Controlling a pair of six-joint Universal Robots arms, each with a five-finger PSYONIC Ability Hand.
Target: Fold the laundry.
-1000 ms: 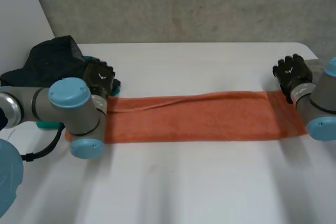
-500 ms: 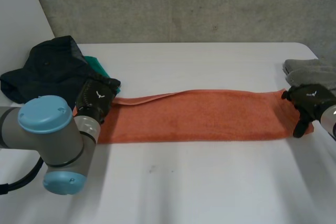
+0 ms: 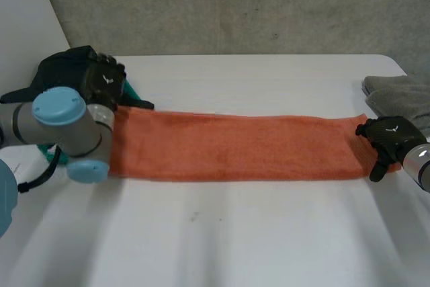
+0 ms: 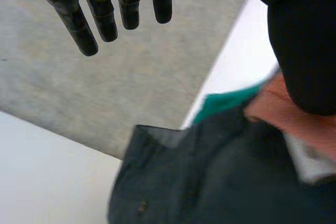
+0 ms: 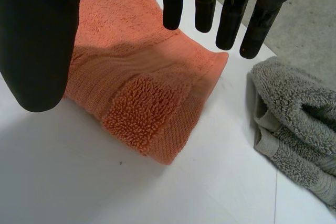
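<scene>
A long towel [image 3: 235, 147] is laid left to right across the table [image 3: 235, 233], the left hand [image 3: 104, 85] at its left end, the right hand [image 3: 384, 136] at its right. A heap of clothes [image 3: 64, 68] is piled behind the left end, a second towel [image 3: 400, 92] behind the right.

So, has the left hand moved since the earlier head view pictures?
Yes. The left hand has gone from the orange towel's left end toward the table's far edge, and now overlaps the dark clothes pile.

White table [image 3: 269, 233], grey concrete wall [image 3: 235, 5]
</scene>
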